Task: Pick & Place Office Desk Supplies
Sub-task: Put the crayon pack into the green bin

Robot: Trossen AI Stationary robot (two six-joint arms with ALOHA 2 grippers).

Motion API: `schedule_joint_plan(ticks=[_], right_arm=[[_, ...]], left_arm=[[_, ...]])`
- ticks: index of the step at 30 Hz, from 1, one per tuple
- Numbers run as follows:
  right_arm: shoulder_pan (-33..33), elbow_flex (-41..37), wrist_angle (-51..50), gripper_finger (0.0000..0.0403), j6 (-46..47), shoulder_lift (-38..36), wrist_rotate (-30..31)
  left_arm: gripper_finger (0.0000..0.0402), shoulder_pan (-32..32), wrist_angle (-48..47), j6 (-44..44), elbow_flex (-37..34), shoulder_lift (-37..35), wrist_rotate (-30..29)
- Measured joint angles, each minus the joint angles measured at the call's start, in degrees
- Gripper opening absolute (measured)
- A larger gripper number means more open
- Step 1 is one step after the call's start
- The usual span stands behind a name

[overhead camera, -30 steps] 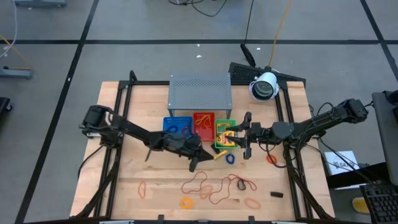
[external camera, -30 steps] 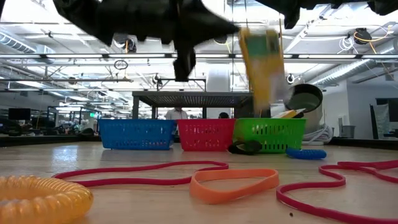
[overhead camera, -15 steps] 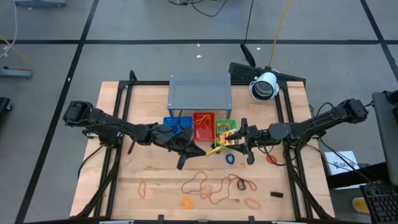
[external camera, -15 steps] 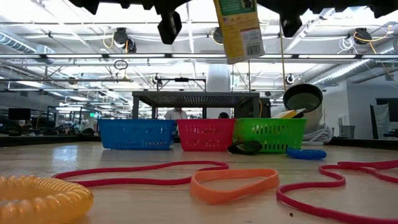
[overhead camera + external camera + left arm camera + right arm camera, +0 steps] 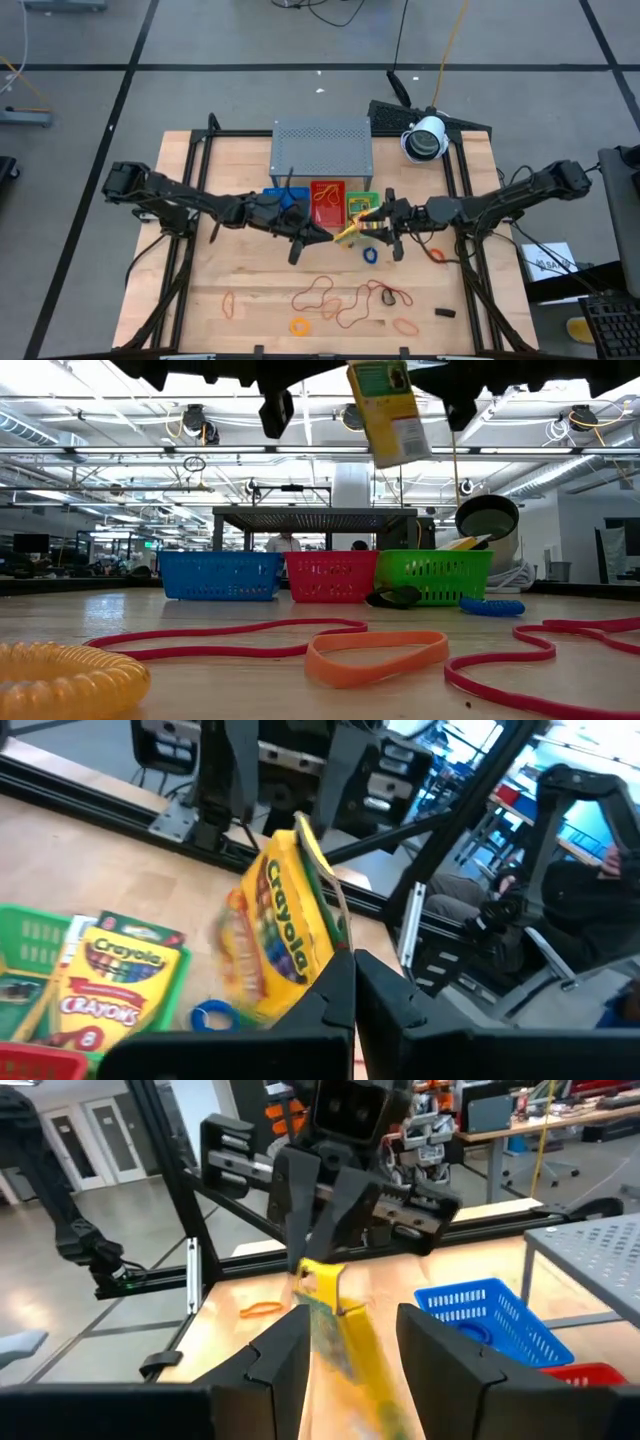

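Your left gripper (image 5: pixel 345 982) pinches the light, stiff-sided Crayola crayon box (image 5: pixel 280 930) aloft at the green tray's (image 5: pixel 352 205) 6 o'clock; grip its flat faces, your right gripper (image 5: pixel 348 1348) spread alongside.

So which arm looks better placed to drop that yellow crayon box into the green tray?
Probably the left. The left gripper is shut on the crayon box, held in the air near the green tray. The right gripper is open around the box's other end, not gripping it.
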Motion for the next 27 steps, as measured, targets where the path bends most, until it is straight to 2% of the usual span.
schedule_joint_plan(ticks=[2,13,16,20,27], right_arm=[[-1.0,0.0,0.9,0.0144,0.1,0.9,-1.7],[-3.2,0.0,5.6,0.0134,-0.4,4.0,-1.8],[-3.4,0.0,5.7,0.0102,-0.4,4.0,-1.8],[-3.4,0.0,5.7,0.0021,-2.2,4.0,-1.7],[-3.3,0.0,5.7,0.0001,-3.2,4.0,-1.4]], left_arm=[[0.0,0.5,0.0,0.0,0.0,0.0,0.0],[0.0,1.1,-0.4,0.0,0.0,0.0,0.1],[0.0,1.1,-0.4,0.0,0.0,0.0,0.1],[0.0,1.1,-0.5,0.0,0.0,0.0,0.2],[0.0,1.1,-0.9,-0.2,0.0,0.0,0.2]])
